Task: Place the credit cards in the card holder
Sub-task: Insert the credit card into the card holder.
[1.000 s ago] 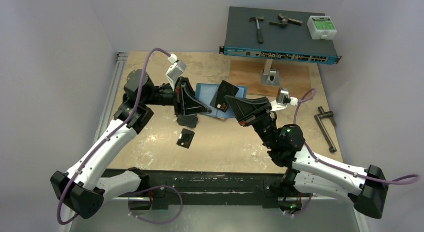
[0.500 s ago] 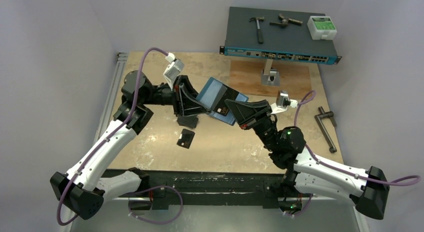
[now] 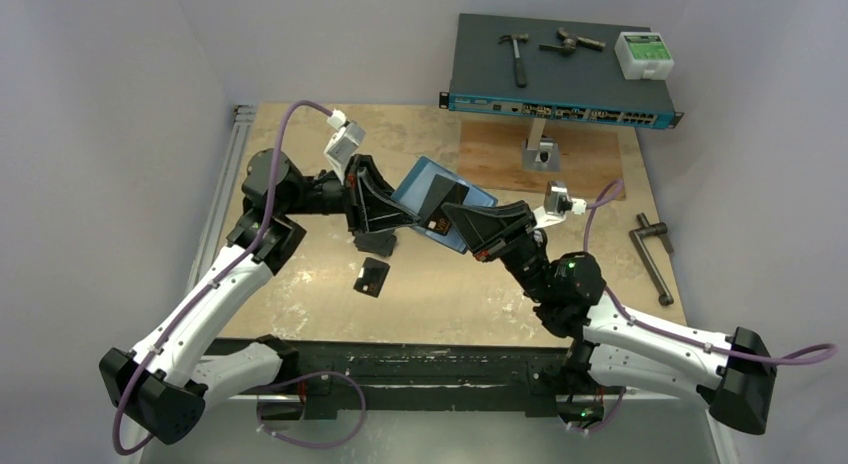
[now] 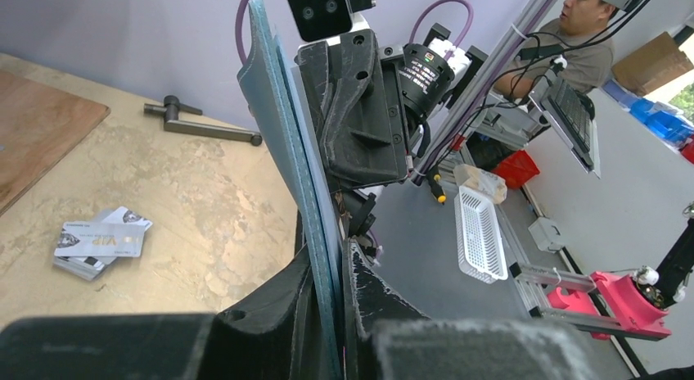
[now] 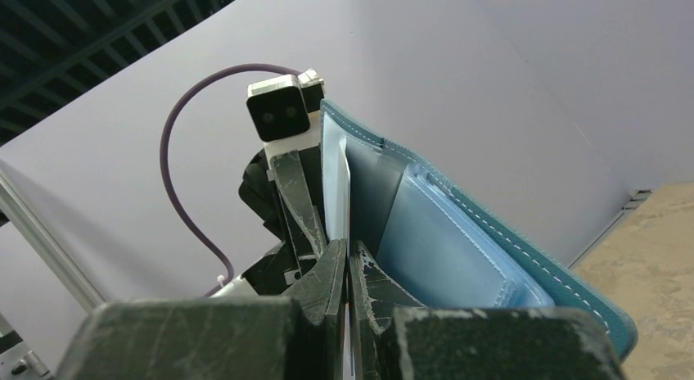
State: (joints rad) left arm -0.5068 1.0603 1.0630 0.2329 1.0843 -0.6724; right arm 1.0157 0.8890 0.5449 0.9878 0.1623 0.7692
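My left gripper [image 3: 403, 212] is shut on the edge of the teal-blue card holder [image 3: 425, 182] and holds it open and tilted above the table. In the left wrist view the card holder [image 4: 282, 151] stands edge-on between the jaws of the left gripper [image 4: 331, 314]. My right gripper [image 3: 442, 218] is shut on a black credit card [image 3: 447, 196] whose far end lies against the holder's pale inner pockets [image 5: 458, 241]. In the right wrist view the card [image 5: 372, 200] rises edge-on from the right gripper [image 5: 348, 261]. More black cards [image 3: 372, 279] lie on the table below. Silver-white cards [image 4: 98, 241] lie on the table.
A blue network switch [image 3: 560, 84] at the back carries a hammer [image 3: 518, 54] and a white-green box [image 3: 643, 54]. A wooden board [image 3: 500, 149] with a metal bracket lies in front of it. A metal crank handle [image 3: 652, 254] lies at the right edge.
My left gripper still holds the card holder above the table. My right gripper has hardly moved and still holds the black card at the open holder.
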